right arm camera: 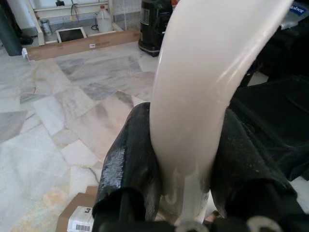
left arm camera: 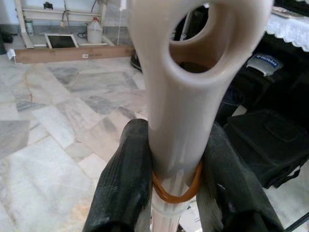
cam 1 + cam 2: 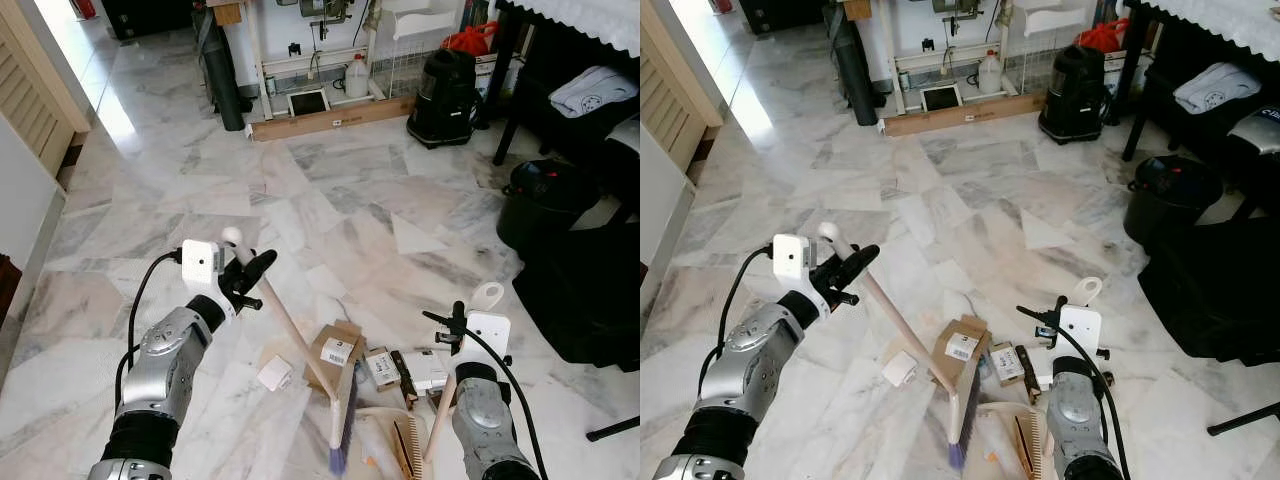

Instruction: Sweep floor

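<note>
Marble floor (image 3: 330,190), pale grey-veined tiles, with clutter along the far wall and dark bags off to the robot's right.

Broom (image 3: 300,345): slanted, its brush head (image 3: 342,425) down on the floor, its handle top up by the left gripper (image 3: 245,275). All places below are taken from the brush head.

- Cardboard box (image 3: 335,350): just beyond the head, seemingly touching it.
- Small white box (image 3: 274,373): near the head, on the robot's left of it.
- Small packets (image 3: 405,368): just past the head, toward the right.
- Dustpan (image 3: 390,445): beside the head on the right, mouth facing the litter, its long pale handle (image 3: 450,390) rising to the right gripper (image 3: 450,325).

Progress, as a judgement: litter is gathered close to the head and pan, and some seems to be in the pan. Final push-in and any remaining floor left to do.

Jaws:
- Left: clamped on the broom handle just under its hanging loop, above a rubber band (image 2: 176,191); one black finger on each side.
- Right: clamped on the dustpan handle near its top, handle running straight between the fingers (image 1: 130,164).
</note>
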`<state>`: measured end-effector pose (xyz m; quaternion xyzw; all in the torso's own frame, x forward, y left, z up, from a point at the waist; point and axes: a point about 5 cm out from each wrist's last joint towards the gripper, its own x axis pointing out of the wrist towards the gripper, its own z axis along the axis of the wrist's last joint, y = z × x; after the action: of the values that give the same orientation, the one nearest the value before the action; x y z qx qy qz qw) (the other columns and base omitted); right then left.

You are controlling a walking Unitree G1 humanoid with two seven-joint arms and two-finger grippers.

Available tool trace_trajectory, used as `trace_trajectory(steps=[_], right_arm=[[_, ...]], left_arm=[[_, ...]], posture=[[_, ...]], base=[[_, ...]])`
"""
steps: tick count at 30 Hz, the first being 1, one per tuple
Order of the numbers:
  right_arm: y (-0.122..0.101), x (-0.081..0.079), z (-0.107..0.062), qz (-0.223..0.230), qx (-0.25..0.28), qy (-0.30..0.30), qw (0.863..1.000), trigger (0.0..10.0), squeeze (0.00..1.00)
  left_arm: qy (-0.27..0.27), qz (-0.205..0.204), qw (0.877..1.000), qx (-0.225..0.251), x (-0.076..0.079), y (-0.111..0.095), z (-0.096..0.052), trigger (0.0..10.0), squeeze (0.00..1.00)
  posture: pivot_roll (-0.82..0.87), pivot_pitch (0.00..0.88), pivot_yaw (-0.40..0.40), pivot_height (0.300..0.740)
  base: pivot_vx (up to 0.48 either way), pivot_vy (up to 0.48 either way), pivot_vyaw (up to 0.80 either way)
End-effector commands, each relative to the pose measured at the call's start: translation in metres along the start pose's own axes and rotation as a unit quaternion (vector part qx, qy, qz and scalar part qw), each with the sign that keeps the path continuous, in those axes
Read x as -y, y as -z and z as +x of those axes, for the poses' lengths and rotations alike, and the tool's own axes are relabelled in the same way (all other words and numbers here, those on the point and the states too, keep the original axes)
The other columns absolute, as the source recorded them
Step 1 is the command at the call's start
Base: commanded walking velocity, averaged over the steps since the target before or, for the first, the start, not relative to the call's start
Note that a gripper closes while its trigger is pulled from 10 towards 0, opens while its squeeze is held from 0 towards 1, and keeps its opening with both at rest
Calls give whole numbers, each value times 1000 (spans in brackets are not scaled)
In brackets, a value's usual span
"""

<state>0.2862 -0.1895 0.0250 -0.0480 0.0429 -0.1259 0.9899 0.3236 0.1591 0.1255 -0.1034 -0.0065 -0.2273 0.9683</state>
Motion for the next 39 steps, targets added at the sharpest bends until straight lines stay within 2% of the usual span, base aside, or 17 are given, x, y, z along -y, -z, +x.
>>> trace_trajectory(steps=[1, 8, 29, 32, 39], right_arm=[[15, -5, -9, 11, -42, -3, 999, 10000, 0], [16, -4, -10, 11, -42, -3, 999, 10000, 0], [15, -6, -9, 12, -42, -3, 999, 10000, 0], [14, -5, -9, 12, -41, -3, 999, 10000, 0], [15, -5, -8, 11, -43, -4, 999, 10000, 0]], left_arm=[[12, -6, 1000, 15, 2, -7, 0, 10000, 0], [56, -47, 997, 7, 15, -4, 0, 10000, 0], [69, -44, 997, -7, 15, -7, -9, 10000, 0], [57, -45, 997, 8, 11, -12, -9, 10000, 0], [48, -34, 998, 2, 9, -13, -11, 10000, 0]], posture=[[103, 63, 96, 740], [101, 66, 97, 740], [106, 59, 96, 740], [105, 58, 96, 740], [107, 57, 94, 740]], base=[[0, 0, 0], [0, 0, 0], [0, 0, 0], [0, 0, 0], [0, 0, 0]])
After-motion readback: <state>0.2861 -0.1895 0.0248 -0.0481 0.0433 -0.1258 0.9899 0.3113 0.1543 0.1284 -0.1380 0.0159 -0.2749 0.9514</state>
